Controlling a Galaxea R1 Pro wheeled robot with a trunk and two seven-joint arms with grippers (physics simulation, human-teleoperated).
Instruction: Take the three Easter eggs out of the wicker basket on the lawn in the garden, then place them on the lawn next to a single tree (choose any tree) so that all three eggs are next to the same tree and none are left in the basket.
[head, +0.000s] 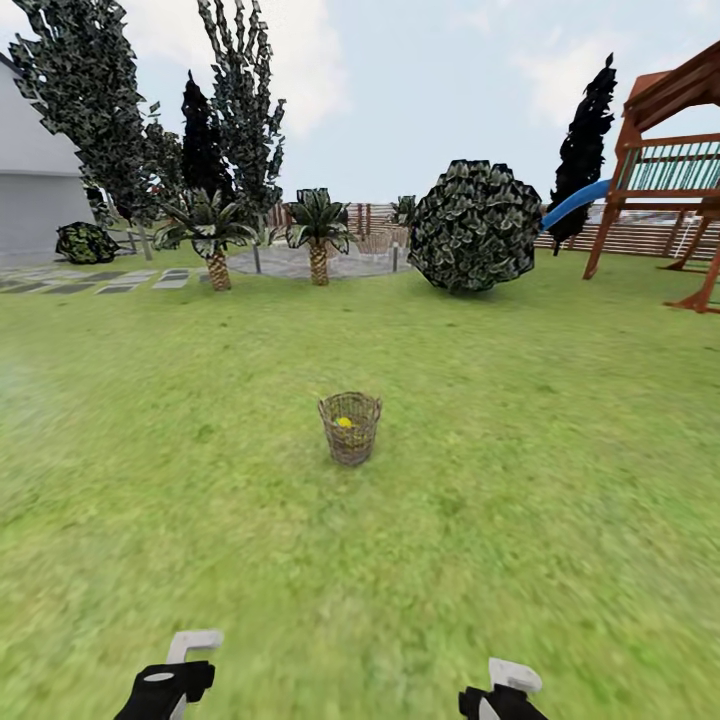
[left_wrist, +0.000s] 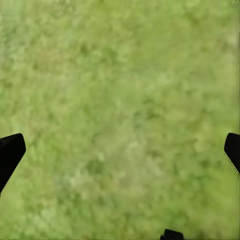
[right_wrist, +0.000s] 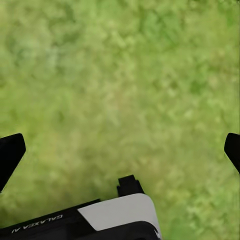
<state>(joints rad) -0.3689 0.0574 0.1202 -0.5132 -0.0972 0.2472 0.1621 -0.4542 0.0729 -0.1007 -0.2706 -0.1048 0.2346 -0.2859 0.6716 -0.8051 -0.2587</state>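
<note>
Basket of brown woven twigs, small and round (head: 350, 428), stands upright on the broad mottled green lawn (head: 520, 500), mouth up, long axis vertical, sides tapering toward the base. It sits at the centre of the head view, well ahead of both arms. One yellow patch of an Easter egg (head: 344, 422) shows through the open weave near the rim; its markings and orientation are too small to tell, and further eggs cannot be made out.

Left end effector (head: 185, 655) and right end effector (head: 505, 685) sit low at the near edge of the head view, apart from each other and from the basket. In both wrist views the dark fingertips (left_wrist: 11, 152) (right_wrist: 11, 152) stand wide apart with only grass between them: both are released and hold nothing.

Legible writing: "GALAXEA", upside down, on the black casing (right_wrist: 50, 225) in the right wrist view.

Beyond the basket: a round dark-leaved bush (head: 475, 225), two short palms (head: 318, 235), a wooden play frame (head: 670, 170).
</note>
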